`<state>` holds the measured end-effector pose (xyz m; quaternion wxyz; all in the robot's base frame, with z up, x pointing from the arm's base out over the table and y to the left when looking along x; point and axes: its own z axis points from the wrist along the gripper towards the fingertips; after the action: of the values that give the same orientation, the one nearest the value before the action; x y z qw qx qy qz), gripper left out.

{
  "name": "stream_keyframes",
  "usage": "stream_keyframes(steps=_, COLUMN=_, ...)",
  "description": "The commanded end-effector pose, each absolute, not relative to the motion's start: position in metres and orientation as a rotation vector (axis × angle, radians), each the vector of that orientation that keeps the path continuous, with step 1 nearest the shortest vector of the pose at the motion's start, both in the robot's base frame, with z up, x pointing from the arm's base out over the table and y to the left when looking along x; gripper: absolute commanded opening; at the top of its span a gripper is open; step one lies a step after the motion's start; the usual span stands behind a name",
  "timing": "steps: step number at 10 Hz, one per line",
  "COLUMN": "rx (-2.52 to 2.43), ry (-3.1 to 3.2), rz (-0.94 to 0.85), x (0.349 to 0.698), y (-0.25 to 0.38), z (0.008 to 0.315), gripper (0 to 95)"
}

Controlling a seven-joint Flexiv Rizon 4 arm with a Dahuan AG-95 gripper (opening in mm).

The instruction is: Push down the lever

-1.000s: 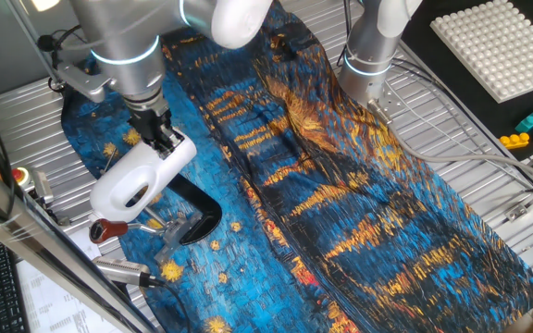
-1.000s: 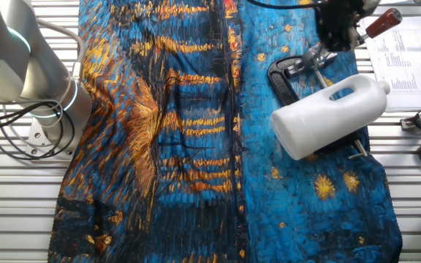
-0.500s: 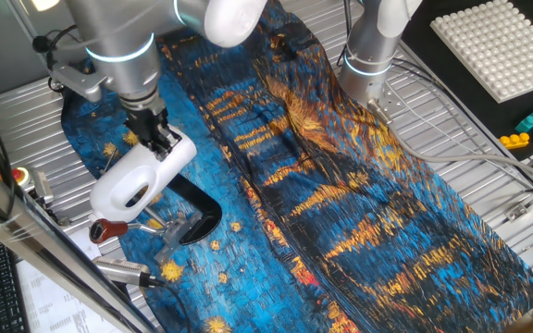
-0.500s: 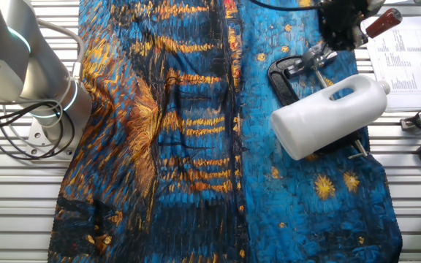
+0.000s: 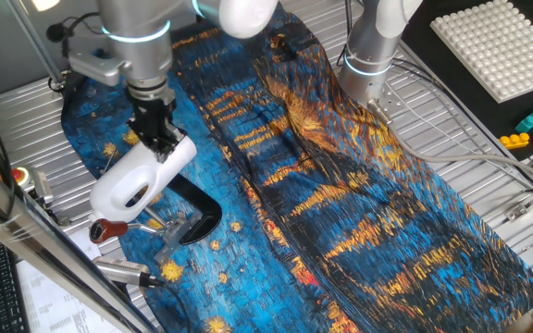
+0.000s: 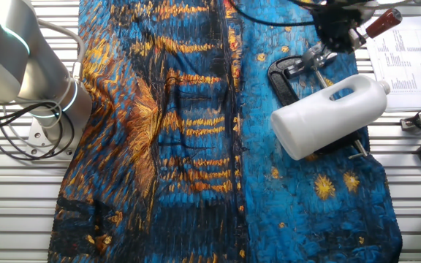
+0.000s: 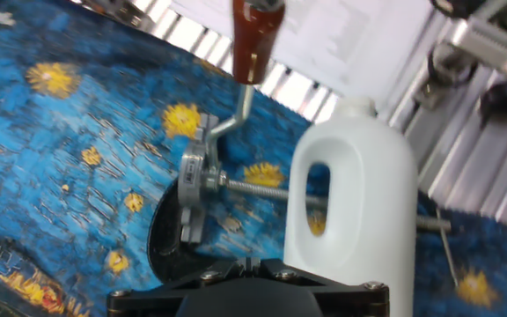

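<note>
Jug (image 5: 140, 180) lower left of frame, on its side. Lever (image 5: 118, 228) below jug. Pincer (image 5: 160, 137) at jug upper end. Cloth (image 5: 340, 203) covers worktop (image 5: 489, 166).

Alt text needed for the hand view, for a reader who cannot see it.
Seen from the hand camera, a lever, a thin silver rod tipped with a glossy reddish-brown knob, rises from a metal clamp fitting beside a white plastic jug with a handle slot. All sit on a blue cloth with yellow starbursts; the gripper's dark body fills the bottom edge, fingertips unseen.

Arm vertical, pincer (image 5: 162, 141) pointing down (finger gap unclear).
</note>
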<state>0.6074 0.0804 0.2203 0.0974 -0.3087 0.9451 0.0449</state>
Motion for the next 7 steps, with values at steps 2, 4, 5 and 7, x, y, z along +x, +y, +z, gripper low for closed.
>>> stream_keyframes(steps=2, rx=-0.977, ry=2.761, rz=0.145, x=0.629, y=0.094, z=0.214, gripper=19.0)
stream_keyframes(steps=4, rx=-0.994, ry=2.717, rz=0.168, x=0.638, y=0.101, z=0.198, gripper=19.0)
stream_keyframes(steps=5, rx=-0.998, ry=2.693, rz=0.177, x=0.64, y=0.104, z=0.192, gripper=38.0)
stream_keyframes(steps=7, rx=-0.996, ry=2.679, rz=0.18, x=0.642, y=0.109, z=0.182, gripper=38.0)
